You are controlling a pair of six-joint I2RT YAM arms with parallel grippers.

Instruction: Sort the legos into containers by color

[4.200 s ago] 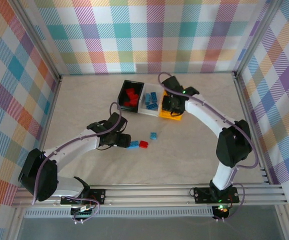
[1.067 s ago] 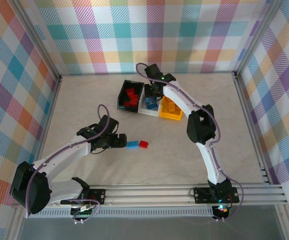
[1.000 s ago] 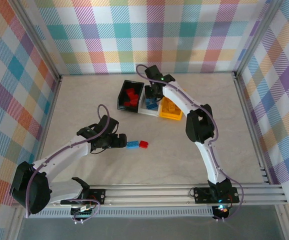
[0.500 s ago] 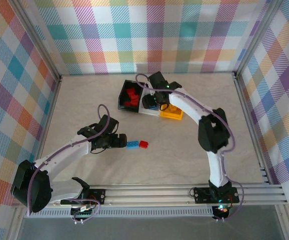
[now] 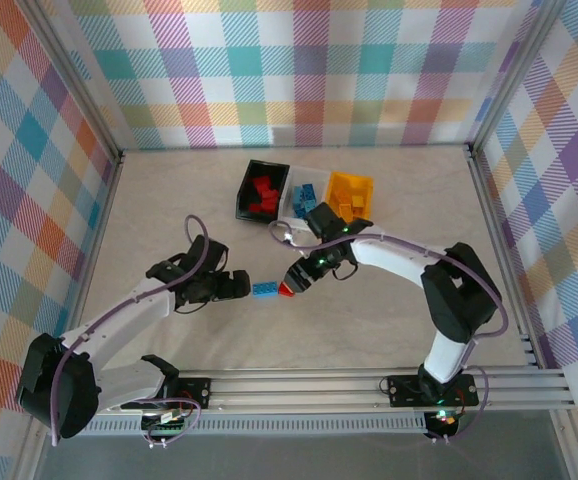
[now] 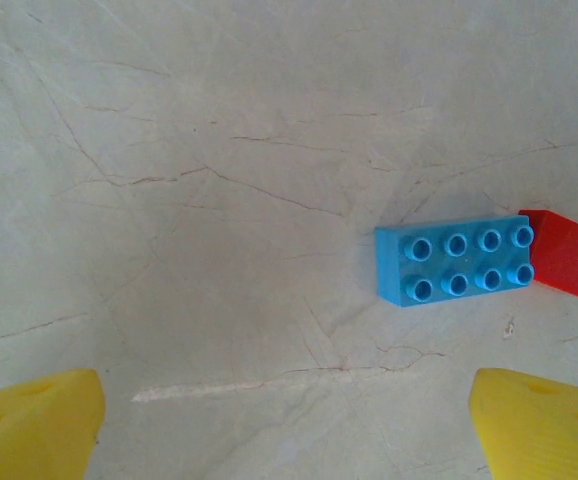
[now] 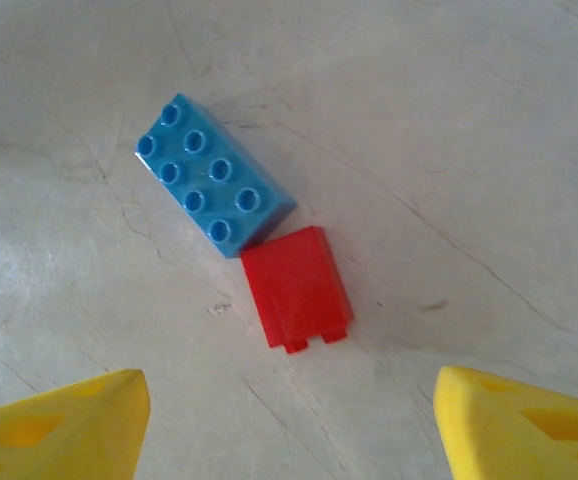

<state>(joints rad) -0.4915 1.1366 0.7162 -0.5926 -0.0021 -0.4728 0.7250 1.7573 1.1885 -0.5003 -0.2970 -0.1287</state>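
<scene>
Right gripper [image 5: 291,283], fingers spread, hovers over the red brick [image 7: 296,287], likely lining up a grab. Left gripper [image 5: 239,287], also spread, points at the blue brick [image 6: 456,260] touching it; both lie near of the bins [image 5: 243,195].

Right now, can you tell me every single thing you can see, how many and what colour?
loose blue lego: one, blue, studs up on the table, right against the red one.
loose red lego: one, red, on the table at the blue one's end.
black bin: one, black, left end of the row in the top view.
red legos: several, red, in the black bin.
white bin: one, white, middle of the row.
blue legos: a few, blue, in the white bin.
yellow-orange bin: one, right end, holding same-coloured legos, too few details to count.
table: one, pale, marbled.
walls: plaid, around the table.
left gripper: yellow fingertips, open, beside the blue lego.
right gripper: yellow fingertips, open, over the red lego.
</scene>
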